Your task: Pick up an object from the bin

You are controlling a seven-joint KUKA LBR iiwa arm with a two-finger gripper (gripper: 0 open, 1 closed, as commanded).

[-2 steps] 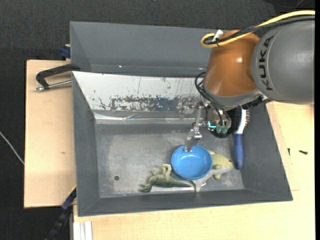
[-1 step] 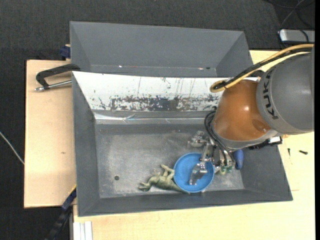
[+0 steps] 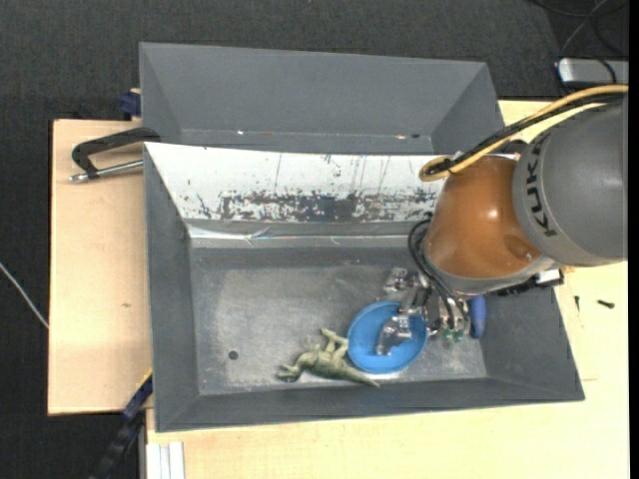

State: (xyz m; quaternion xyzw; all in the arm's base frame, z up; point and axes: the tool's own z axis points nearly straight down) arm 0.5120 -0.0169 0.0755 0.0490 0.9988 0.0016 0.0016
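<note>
Claw [image 3: 398,327] (open or closed, I cannot tell) sits over a round blue disc [image 3: 365,349], perhaps a lid.

I see a thick grey arm [image 3: 584,193] with black KUKA lettering on its side. A glossy orange dome cover [image 3: 479,223] caps the wrist. A yellow cable [image 3: 559,106] arcs over it, and black cables [image 3: 414,242] loop beside it. The gripper [image 3: 399,329] is bare silver metal.

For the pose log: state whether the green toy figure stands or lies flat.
Lying flat: the green toy figure sprawls lengthwise on the floor of the bin, limbs out, beside the blue disc.
</note>
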